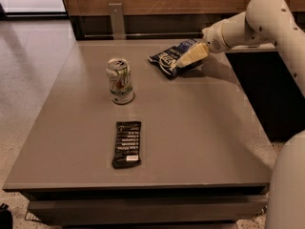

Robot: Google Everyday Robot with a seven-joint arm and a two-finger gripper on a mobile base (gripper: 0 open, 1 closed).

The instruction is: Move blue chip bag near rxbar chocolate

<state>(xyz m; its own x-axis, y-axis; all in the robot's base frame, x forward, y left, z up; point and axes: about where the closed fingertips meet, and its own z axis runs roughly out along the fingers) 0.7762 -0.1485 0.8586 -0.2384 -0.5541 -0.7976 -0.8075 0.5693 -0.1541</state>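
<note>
Navy foil is seen at the far right of the grey table [200, 128], where the blue chip bag [165, 59] is laid. The gripper [180, 64] is held at its right edge; whether it is clamped cannot be told. The rxbar chocolate [127, 143] is laid well apart, near the front edge, past the can [119, 80]
</note>
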